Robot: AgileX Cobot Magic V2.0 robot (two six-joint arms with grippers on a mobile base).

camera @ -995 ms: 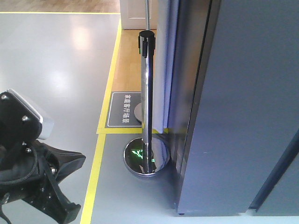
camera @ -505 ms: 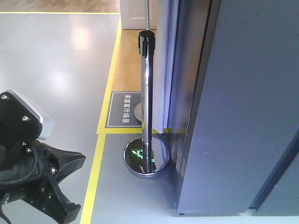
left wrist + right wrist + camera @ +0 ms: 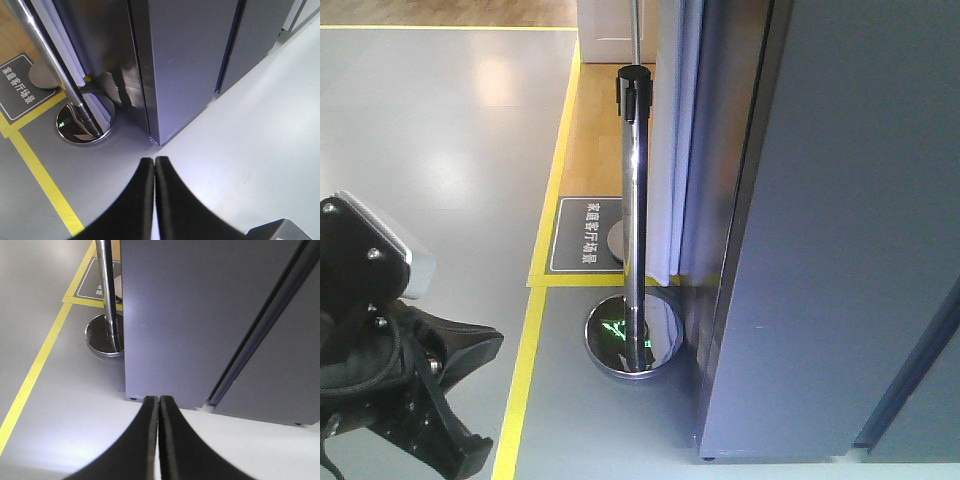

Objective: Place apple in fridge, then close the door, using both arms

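The fridge point(image 3: 840, 230) stands shut, its flat dark grey door point(image 3: 175, 320) flush with the panel beside it, a dark seam running diagonally between them. No apple shows in any view, so where it lies cannot be told. The left end effector point(image 3: 154, 172) hangs above the grey floor point(image 3: 240, 130) near the fridge's lower corner, its two black fingers pressed together with nothing between them. The right end effector point(image 3: 158, 410) points at the foot of the door, its fingers likewise pressed together and holding nothing. A chrome stanchion post point(image 3: 634, 200) with a round mirrored base point(image 3: 632, 340) stands just beside the fridge's left side, next to a yellow floor line point(image 3: 525, 370). The left arm point(image 3: 380, 330) fills the front view's lower-left corner
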